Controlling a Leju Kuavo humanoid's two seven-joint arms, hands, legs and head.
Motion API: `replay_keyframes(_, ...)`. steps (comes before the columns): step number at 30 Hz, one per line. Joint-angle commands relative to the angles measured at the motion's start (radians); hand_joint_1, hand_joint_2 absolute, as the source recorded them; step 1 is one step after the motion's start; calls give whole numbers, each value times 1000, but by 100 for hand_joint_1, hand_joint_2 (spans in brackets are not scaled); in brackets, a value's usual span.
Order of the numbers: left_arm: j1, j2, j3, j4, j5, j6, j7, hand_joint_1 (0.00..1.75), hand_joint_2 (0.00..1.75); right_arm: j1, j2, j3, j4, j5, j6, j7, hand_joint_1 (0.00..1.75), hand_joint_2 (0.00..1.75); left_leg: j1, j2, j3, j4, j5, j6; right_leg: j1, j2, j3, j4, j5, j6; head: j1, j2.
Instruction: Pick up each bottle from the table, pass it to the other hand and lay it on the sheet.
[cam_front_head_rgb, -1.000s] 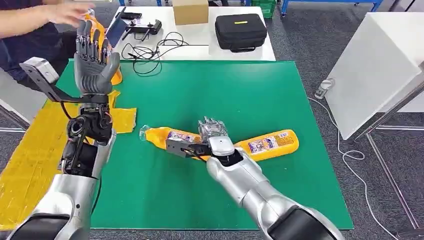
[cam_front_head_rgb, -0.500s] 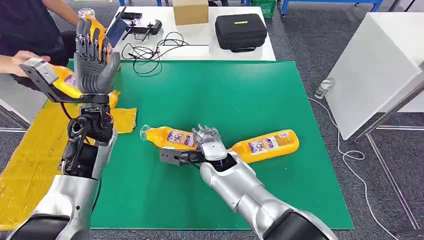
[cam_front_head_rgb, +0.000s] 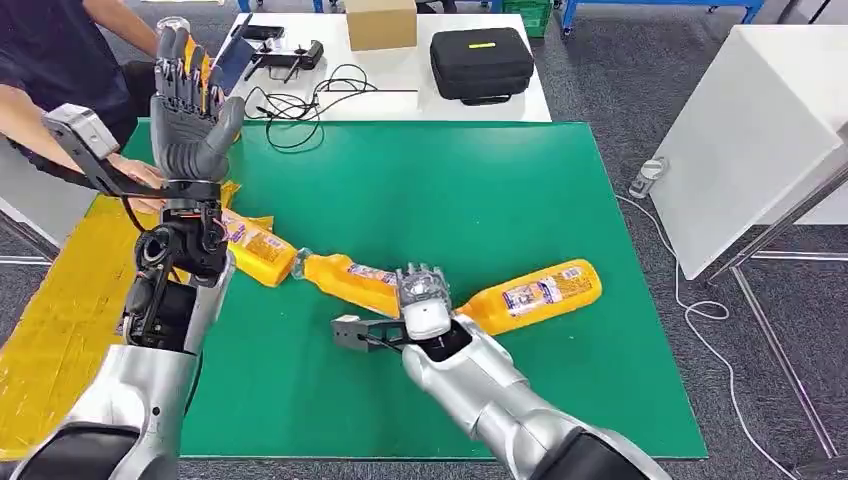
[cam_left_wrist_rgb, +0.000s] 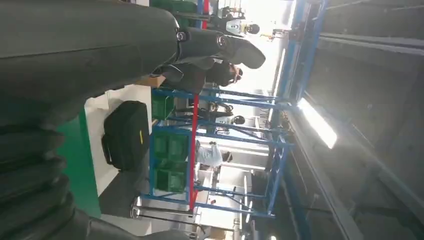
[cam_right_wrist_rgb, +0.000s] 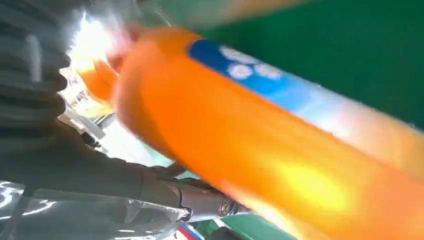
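An orange bottle (cam_front_head_rgb: 352, 281) lies in the middle of the green table (cam_front_head_rgb: 430, 190). The right hand (cam_front_head_rgb: 421, 292) rests on it, fingers curled over it. At ten o'clock, the left hand (cam_front_head_rgb: 188, 115) is raised, fingers straight and apart, holding nothing.

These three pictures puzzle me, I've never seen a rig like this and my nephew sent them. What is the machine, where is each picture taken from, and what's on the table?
It is a two-armed humanoid robot. The wide picture looks down from its head. The left hand is raised, fingers apart, holding nothing. The right hand is down on the middle bottle; whether it grips it I cannot tell. The other two pictures come from cameras at the wrists: the right one shows that bottle, blurred, close up. On the green table lie three orange bottles; the left bottle lies by the yellow sheet, the right bottle beyond the hand. A person's hand reaches in.
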Motion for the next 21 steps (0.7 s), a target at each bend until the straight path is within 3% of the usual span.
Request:
replay_keyframes(1, -51, -1, -23, 40, 10, 2, 8, 0, 175, -25, -35, -17, 36, -10, 2, 31, 0, 175, 0, -2, 1, 0, -1, -1, 0, -3, 2, 0, -1, 1, 0, 0)
replay_keyframes(8, -48, 3, -32, 41, 16, -12, 17, 0, 175, -23, -52, -55, 30, -27, -23, 48, 0, 175, 0, -2, 2, 0, -1, -1, 0, -3, 3, 0, -2, 1, 0, 0)
replay_keyframes(9, -49, 2, -33, 42, 16, -13, 17, 0, 175, -24, -53, -62, 28, -31, -34, 45, 108, 175, 0, -2, 1, 0, -1, -1, 1, -3, 2, 0, -1, 1, 0, 0)
replay_keyframes(12, -49, 1, -34, 41, 16, -13, 17, 0, 175, -26, -54, -63, 28, -31, -32, 44, 108, 175, 0, -1, 0, 0, 0, -1, 0, -2, 1, 0, -1, 1, 0, 0)
replay_keyframes(13, -49, 1, -34, 41, 16, -13, 17, 0, 175, -26, -54, -63, 28, -31, -32, 44, 152, 175, 0, -2, 1, 1, -1, -1, 0, -3, 2, 0, -1, 1, 0, 0)
replay_keyframes(14, -49, 0, -34, 39, 17, -15, 18, 0, 175, -30, -54, -74, 24, -39, -48, 44, 175, 175, 0, -1, 1, 0, -1, -1, 0, -3, 2, 0, -1, 1, 0, 0)
replay_keyframes(21, -29, 11, -28, 18, 18, -19, 34, 0, 175, -93, -48, -161, -2, -74, -183, -3, 175, 175, 0, 0, 1, 1, -1, -1, 0, -1, 1, 2, -1, 1, 0, 0)
